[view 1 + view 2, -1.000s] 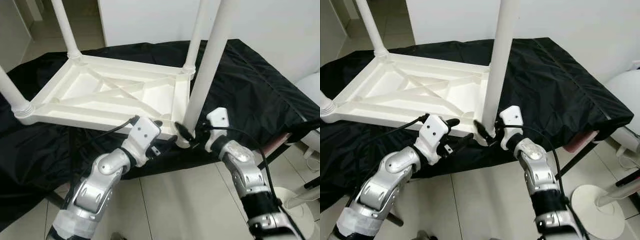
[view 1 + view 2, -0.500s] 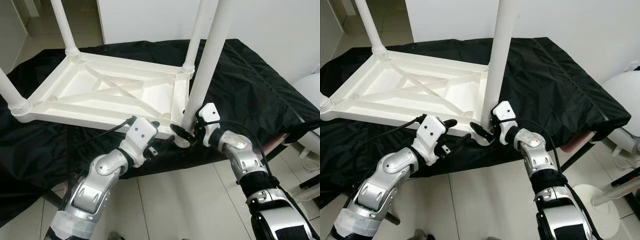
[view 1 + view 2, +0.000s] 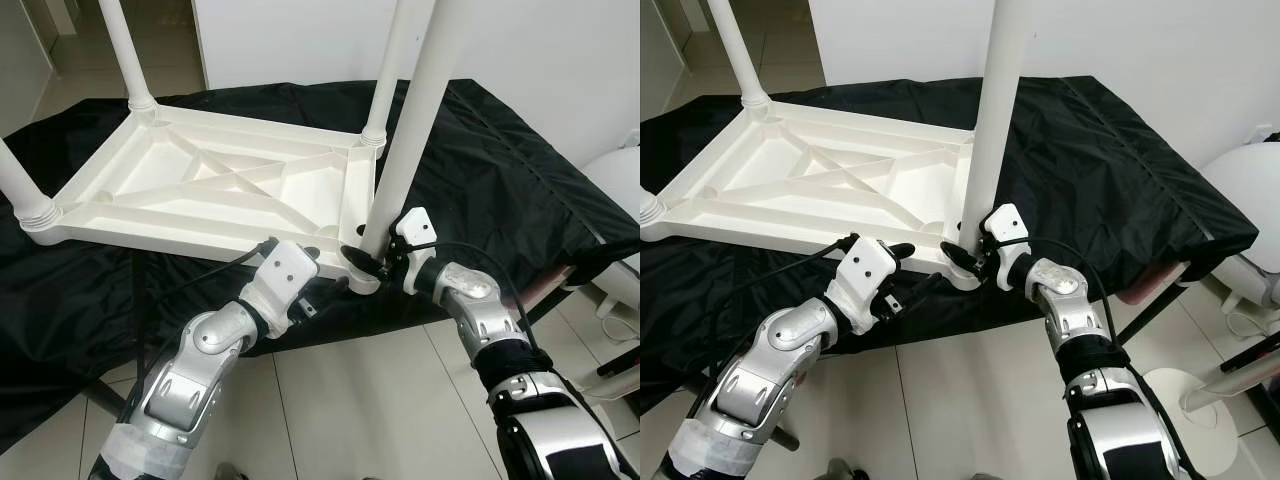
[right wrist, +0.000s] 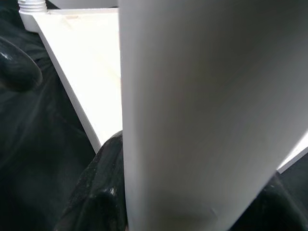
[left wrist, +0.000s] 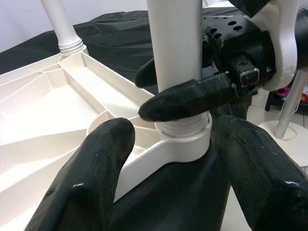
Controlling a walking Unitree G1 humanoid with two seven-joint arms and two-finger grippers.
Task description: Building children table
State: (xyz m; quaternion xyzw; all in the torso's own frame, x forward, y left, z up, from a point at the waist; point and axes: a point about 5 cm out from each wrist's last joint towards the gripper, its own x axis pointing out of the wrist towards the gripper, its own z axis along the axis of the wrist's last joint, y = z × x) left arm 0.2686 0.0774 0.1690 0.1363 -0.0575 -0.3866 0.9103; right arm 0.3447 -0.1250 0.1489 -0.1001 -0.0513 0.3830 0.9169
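Table top (image 3: 215, 190), upturned on black cloth (image 3: 500, 170): near-right leg (image 3: 405, 140) clamped at socket by right gripper (image 3: 368, 262); left gripper (image 3: 318, 292) spread beside corner; next, likely twisting home.

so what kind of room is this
Probably a room in a home, used as an assembly spot: pale floor tiles, a plain white wall, and a work surface draped in black cloth holding an upturned white plastic table.
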